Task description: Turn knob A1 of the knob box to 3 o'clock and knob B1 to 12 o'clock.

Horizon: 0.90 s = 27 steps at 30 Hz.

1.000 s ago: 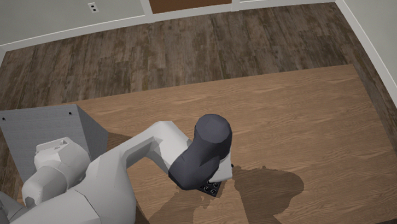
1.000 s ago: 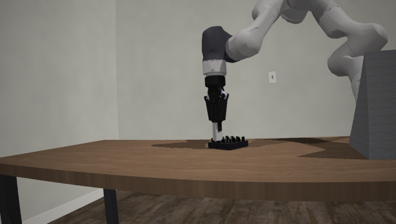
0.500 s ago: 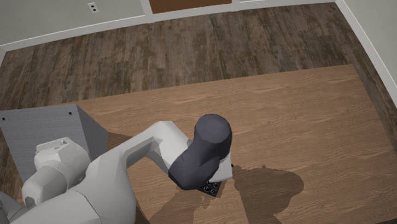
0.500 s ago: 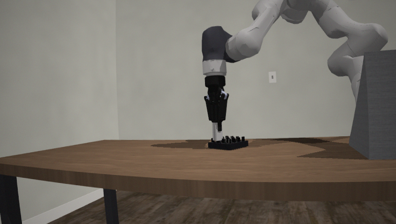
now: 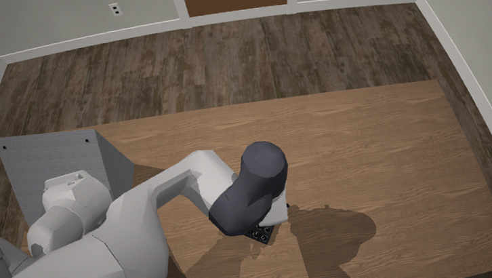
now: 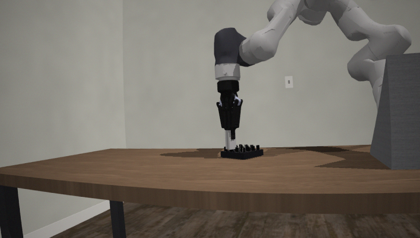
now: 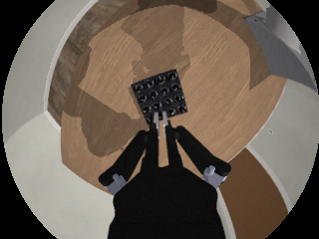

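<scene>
- Table [image 6: 88, 173]: wooden, dark legs; knob box [image 6: 242, 153] stands on it near mid-table, flat on its underside.
- Gripper [image 6: 230, 143]: points down at the box's left edge in the exterior view, fingers drawn nearly together around an edge knob next to a corner one [image 7: 159, 115]; which knob cannot be read.
- Grey block [image 6: 397, 117]: on the table at far right, well apart from the box.

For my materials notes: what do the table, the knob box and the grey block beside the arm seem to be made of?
Table: wood or wood veneer, matte, with visible grain, on dark legs that look like metal. Knob box: black and matte, probably plastic; too small to be sure. Grey block: dull grey with fine horizontal lines, perhaps brushed metal or concrete; the look leaves it open.
</scene>
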### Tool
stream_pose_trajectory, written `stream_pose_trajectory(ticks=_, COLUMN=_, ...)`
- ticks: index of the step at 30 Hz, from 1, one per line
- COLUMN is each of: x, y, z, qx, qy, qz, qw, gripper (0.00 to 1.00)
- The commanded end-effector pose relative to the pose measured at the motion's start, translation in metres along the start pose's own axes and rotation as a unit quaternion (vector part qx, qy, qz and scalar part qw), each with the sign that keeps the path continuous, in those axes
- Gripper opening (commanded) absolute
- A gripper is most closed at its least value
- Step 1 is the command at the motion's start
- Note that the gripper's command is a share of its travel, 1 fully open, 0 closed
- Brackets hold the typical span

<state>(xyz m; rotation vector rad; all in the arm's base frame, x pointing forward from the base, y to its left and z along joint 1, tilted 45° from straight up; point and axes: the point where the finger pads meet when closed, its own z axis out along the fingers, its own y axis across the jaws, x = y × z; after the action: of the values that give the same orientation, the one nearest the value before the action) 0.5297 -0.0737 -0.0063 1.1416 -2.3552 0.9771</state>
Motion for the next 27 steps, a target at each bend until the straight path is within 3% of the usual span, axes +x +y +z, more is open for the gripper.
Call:
stream_pose_trajectory(ticks=1, x=0.0009, y=-0.0003, z=0.0016, qx=0.000, qy=0.001, qz=-0.001, qw=1.000, gripper=0.05)
stream_pose_trajectory(ticks=11, x=0.0009, y=-0.0003, z=0.0016, qx=0.000, qy=0.001, qz=-0.073, qw=0.997, gripper=0.05)
stream_pose_trajectory(ticks=27, x=0.0009, y=-0.0003, z=0.0016, qx=0.000, qy=0.001, qz=-0.213, qw=0.977, gripper=0.05)
